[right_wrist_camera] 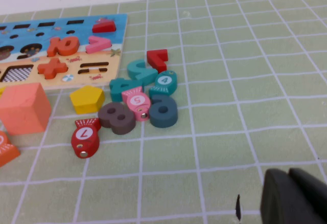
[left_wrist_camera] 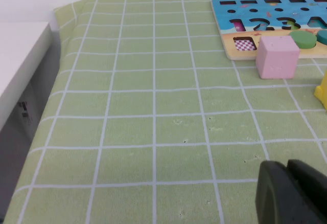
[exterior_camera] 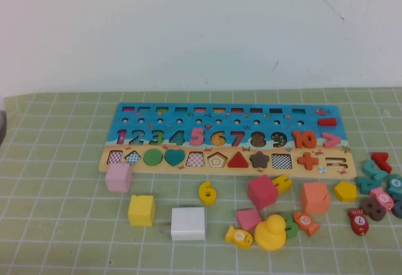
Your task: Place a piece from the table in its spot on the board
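Note:
The piece, a small flat yellow numeral "6" (exterior_camera: 207,192), lies on the table (exterior_camera: 63,225) just in front of the board (exterior_camera: 226,138), between the yellow cube (exterior_camera: 141,210) and the red cube (exterior_camera: 262,191). The board's "6" slot (exterior_camera: 218,139) looks unfilled. Neither arm shows in the high view. My left gripper (left_wrist_camera: 286,169) is shut and empty, well above bare mat to the left of the board (left_wrist_camera: 271,4). My right gripper (right_wrist_camera: 289,175) is shut and empty, over the mat to the right of the board (right_wrist_camera: 30,35). The piece is out of both wrist views.
A pink cube (exterior_camera: 119,177), a white cube (exterior_camera: 188,223), an orange cube (exterior_camera: 315,197) and a yellow duck (exterior_camera: 271,233) lie in front of the board. Loose numerals and fish (right_wrist_camera: 143,104) cluster at the right. The table's left edge (left_wrist_camera: 51,86) is near the left gripper.

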Motion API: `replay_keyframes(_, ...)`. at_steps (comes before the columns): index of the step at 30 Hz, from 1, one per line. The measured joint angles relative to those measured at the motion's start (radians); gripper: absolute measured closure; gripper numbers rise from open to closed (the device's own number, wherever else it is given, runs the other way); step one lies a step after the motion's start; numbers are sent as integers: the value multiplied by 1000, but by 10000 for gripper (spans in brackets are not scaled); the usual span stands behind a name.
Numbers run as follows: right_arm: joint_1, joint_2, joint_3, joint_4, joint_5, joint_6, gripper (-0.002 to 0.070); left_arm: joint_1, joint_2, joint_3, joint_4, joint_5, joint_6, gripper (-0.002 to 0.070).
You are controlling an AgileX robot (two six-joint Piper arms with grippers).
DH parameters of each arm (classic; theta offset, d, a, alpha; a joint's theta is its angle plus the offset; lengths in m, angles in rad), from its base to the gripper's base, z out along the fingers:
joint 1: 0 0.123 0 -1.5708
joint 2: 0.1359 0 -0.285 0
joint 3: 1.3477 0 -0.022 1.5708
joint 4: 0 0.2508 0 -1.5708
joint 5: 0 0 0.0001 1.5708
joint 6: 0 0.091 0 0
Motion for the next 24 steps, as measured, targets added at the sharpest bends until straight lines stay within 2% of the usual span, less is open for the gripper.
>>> replay_keyframes(24, 0, 0, 0, 0, 0, 0, 678, 0, 0, 0, 48, 2, 10, 677)
